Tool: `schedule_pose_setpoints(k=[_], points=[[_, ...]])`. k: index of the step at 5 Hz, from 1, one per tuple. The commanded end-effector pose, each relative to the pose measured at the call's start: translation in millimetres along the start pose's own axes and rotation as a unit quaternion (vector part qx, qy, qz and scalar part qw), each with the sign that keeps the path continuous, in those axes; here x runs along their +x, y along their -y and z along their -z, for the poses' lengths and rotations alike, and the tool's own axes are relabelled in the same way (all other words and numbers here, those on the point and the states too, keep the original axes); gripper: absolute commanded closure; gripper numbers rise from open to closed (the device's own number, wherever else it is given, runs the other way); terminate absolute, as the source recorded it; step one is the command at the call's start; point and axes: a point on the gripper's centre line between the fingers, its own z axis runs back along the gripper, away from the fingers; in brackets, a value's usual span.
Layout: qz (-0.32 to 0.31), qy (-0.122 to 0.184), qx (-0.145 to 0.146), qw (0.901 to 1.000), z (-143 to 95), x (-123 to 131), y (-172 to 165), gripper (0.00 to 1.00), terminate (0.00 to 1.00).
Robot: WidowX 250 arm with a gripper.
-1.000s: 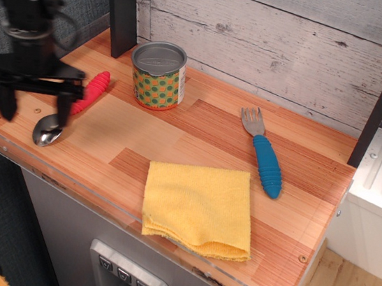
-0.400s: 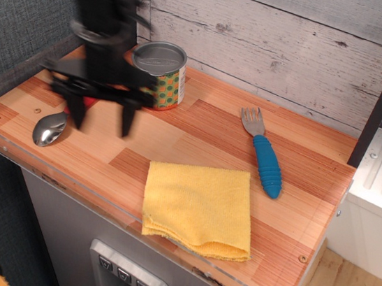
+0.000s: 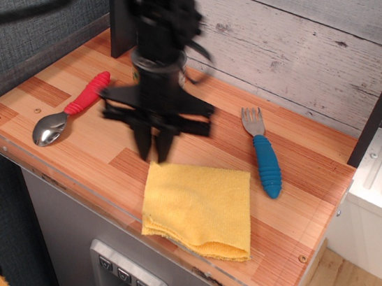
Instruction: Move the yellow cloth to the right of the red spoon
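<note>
Overhead, the black gripper (image 3: 153, 145) hangs blurred above the wooden tabletop (image 3: 200, 126), its fingertips close together with only a narrow gap, just above the upper left corner of the yellow cloth (image 3: 198, 207). That cloth lies folded near the front edge. Well apart to the left rests the red spoon (image 3: 70, 109), and a blue-handled fork (image 3: 262, 159) lies to the right.

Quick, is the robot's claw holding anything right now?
Gripper: holding nothing, hanging just above the yellow cloth's top-left corner; too blurred to tell whether it is open or closed.
</note>
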Motion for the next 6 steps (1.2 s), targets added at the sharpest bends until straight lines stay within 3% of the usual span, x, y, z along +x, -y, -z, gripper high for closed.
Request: schedule_pose_setpoints(k=[1,3,4,5,6], points=[[-0.005,-0.015,-0.009,0.9998,14.6,-12.1,34.0,1.00,0.00],[-0.001,-0.023,-0.011,0.9997,35.5,-24.7,46.6,1.00,0.00],[0.012,-0.010,-0.012,0.9998,44.1,-24.2,39.5,0.00,0.00],[0.015,-0.005,-0.003,0.9999,52.5,-20.1,32.1,1.00,0.00],[0.052,-0.004,0.007,0.9986,60.3,-14.3,21.6,1.00,0.00]])
